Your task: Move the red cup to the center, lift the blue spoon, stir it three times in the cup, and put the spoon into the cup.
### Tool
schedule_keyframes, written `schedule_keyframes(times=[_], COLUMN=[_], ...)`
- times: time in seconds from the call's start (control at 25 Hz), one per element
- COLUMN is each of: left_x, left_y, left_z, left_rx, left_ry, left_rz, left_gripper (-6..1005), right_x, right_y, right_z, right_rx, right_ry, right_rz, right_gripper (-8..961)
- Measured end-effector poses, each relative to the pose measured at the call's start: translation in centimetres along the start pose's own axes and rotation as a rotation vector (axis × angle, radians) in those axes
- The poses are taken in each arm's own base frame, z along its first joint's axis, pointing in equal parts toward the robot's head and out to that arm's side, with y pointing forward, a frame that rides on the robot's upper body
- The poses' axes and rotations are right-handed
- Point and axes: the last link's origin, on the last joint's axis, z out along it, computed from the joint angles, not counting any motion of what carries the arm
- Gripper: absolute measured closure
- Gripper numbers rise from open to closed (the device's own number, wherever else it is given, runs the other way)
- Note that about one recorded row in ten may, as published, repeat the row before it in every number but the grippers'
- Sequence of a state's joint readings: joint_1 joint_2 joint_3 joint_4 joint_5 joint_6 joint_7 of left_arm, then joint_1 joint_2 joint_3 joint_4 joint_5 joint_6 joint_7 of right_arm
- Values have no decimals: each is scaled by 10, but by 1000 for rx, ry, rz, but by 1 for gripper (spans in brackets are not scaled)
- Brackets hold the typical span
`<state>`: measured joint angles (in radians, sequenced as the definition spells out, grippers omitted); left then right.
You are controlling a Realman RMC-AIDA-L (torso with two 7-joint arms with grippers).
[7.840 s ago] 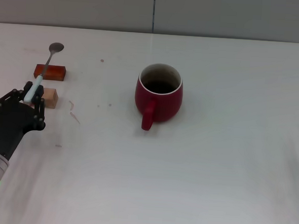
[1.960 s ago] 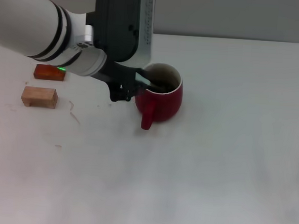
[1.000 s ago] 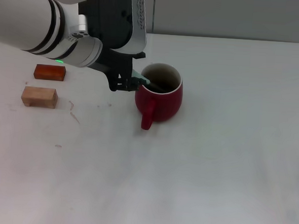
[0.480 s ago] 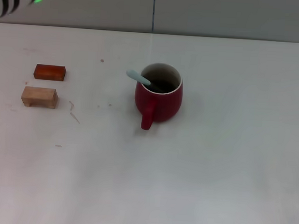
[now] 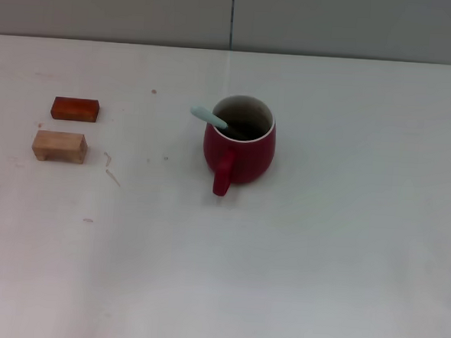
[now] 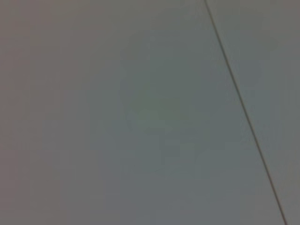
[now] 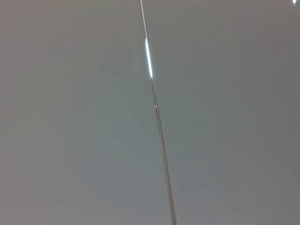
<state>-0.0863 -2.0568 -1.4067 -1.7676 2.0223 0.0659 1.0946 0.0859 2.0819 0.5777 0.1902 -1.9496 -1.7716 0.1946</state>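
At the far left of the white table [image 5: 343,245] lie two small blocks, one just nearer than the other: a reddish-brown block [image 5: 74,108] farther away and a pale wooden block [image 5: 59,146] closer in. Neither belongs to the task.

Toward the middle stands the red cup [image 5: 240,147], upright, its loop handle turned toward the near side and slightly left. The blue spoon [image 5: 209,117] is in it: the bowl end is down in the dark interior and cannot be made out, while the pale blue handle leans on the white rim and juts out over the cup's far-left edge. From how things lie, the last step of the task looks done.

The cup looks like glazed ceramic, so probably fairly heavy, rigid, slick and liable to chip; its handle or the body below the rim would be the sensible places to grip. The spoon appears light and stiff, and its exposed handle is the only free part to take hold of; tugging it sideways could tip it off the rim.

To the right of the cup there is only table. Neither pincer shows in any view, so whether either is apart or together cannot be told; both wrist views show only a plain grey panel [image 6: 117,117] with a thin seam.
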Motion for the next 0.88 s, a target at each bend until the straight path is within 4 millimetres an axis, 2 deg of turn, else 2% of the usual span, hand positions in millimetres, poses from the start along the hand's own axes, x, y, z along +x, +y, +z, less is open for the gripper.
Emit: schedule_keyframes(times=[0.24, 0.32, 0.36, 0.48, 0.56, 0.6, 0.68, 0.72, 0.76, 0.8, 0.88], left_x=[5, 10, 14, 14, -1, -1, -20, -33, -55, -55, -84], left_y=[-1, 2, 13, 20, 24, 24, 22, 19, 14, 14, 6], left_z=[-14, -20, -29, -35, -42, -42, -44, -46, -51, -51, -60], left_rx=[91, 168, 213, 217, 191, 191, 175, 174, 182, 182, 204], left_ry=[53, 124, 232, 302, 340, 340, 299, 263, 206, 206, 143], left_rz=[-9, 22, 84, 100, 70, 70, 37, 25, 7, 7, -1], left_gripper=[150, 150, 150, 150, 150, 150, 150, 150, 150, 150, 150], right_x=[-2, -2, -2, -2, -2, -2, -4, -5, -7, -7, -9], right_y=[-2, -2, -2, -2, -3, -3, -4, -5, -7, -7, -9], right_z=[-1, -1, -1, -1, -4, -4, -6, -7, -10, -10, -11], right_rx=[4, 4, 3, 3, 7, 7, 9, 12, 25, 25, 36], right_ry=[-5, -7, -8, -9, -5, -5, -11, -16, -26, -26, -34], right_rz=[-5, -5, -5, -4, -8, -8, -19, -26, -37, -37, -43], right_gripper=[285, 285, 285, 285, 285, 285, 285, 285, 285, 285, 285])
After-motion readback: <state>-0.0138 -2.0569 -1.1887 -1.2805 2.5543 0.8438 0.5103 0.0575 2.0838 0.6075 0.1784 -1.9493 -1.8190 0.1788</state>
